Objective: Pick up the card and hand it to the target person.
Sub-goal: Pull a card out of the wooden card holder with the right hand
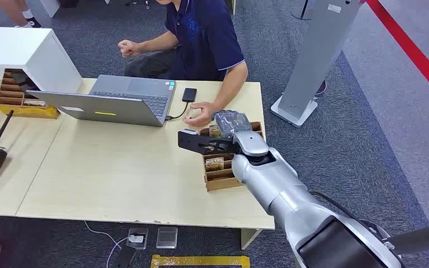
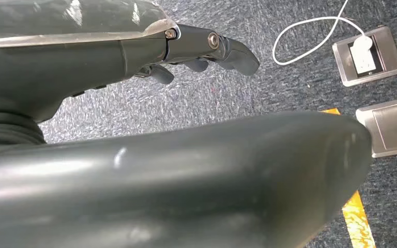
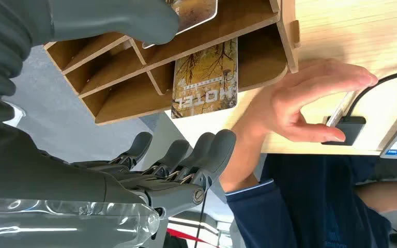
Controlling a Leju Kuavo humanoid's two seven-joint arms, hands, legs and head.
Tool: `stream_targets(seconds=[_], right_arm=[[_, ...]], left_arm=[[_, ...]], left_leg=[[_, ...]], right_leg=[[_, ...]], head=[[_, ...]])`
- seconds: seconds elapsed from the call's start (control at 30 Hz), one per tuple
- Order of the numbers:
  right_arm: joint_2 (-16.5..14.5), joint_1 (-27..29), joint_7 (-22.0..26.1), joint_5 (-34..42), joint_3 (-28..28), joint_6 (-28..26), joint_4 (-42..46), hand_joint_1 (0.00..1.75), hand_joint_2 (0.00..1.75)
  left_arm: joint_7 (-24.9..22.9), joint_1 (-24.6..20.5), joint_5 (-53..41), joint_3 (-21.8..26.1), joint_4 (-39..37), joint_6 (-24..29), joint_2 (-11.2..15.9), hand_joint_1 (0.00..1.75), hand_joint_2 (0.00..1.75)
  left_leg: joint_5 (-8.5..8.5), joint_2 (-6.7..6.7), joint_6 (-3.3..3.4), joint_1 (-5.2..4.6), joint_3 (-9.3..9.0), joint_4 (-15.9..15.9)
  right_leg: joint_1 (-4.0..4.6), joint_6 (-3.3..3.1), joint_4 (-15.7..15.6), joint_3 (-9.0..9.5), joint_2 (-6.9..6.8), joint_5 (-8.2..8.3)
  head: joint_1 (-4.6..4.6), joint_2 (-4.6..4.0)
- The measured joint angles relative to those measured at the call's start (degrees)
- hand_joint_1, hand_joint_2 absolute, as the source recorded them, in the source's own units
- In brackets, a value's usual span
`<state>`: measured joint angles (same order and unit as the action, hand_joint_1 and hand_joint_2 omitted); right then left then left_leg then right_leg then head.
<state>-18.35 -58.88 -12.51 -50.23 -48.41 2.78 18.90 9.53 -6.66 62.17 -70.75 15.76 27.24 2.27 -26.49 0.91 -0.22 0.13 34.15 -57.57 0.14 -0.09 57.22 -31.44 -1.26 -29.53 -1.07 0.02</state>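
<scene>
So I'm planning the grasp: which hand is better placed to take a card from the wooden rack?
Right. The right hand hangs open by the wooden rack, beside the HOTEL card. The left hand hangs down by the carpet.

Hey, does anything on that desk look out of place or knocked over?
Nothing looks spilled or damaged. The wooden card holder stands upright near the table edge with hotel cards slotted in. The right hand hovers beside it, close to the person's hand.

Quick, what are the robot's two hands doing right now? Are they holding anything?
Left hand: holding nothing, fingers a little curled, hanging over the carpet.
Right hand: open, holding nothing, beside the wooden card holder.
</scene>
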Motion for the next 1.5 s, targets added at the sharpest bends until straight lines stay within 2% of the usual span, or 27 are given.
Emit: stream_targets(seconds=[0.8, 0.97, 1.23, 1.5], right_arm=[[0.0, 0.3, -1.1, -2.3, -0.5, 1.5, -0.6, 0.65, 1.75], [0.0, 0.4, -1.2, -2.4, -0.6, 1.5, -0.7, 0.75, 1.75], [0.0, 0.3, -1.2, -2.4, -0.8, 1.3, -0.8, 1.04, 1.75], [0.0, 0.1, -1.2, -1.5, -0.8, 1.2, -0.8, 1.06, 1.75]], left_arm=[[0.0, 0.0, 0.0, 0.0, 0.0, 0.2, 0.0, 0.00, 0.00], [0.1, 0.0, 0.0, 0.0, 0.0, 0.4, 0.0, 0.00, 0.00], [0.1, 0.0, 0.0, 0.0, 0.0, 0.5, 0.0, 0.00, 0.00], [0.1, 0.0, 0.0, 0.0, 0.0, 0.5, 0.0, 0.00, 0.00]], left_leg=[[0.00, 0.00, 0.00, 0.00, 0.00, 0.0], [0.00, 0.00, 0.00, 0.00, -0.01, 0.0], [0.00, 0.00, 0.00, 0.00, -0.01, 0.0], [0.00, 0.00, 0.00, 0.00, -0.01, 0.0]], right_leg=[[0.00, 0.00, 0.0, 0.00, 0.00, 0.00], [0.00, 0.00, 0.0, 0.00, 0.00, 0.00], [0.00, 0.00, 0.0, 0.01, 0.00, 0.00], [0.00, 0.00, 0.0, 0.00, 0.00, 0.00]], head=[[0.01, 0.00], [0.01, 0.00], [0.01, 0.00], [0.01, 0.01]])
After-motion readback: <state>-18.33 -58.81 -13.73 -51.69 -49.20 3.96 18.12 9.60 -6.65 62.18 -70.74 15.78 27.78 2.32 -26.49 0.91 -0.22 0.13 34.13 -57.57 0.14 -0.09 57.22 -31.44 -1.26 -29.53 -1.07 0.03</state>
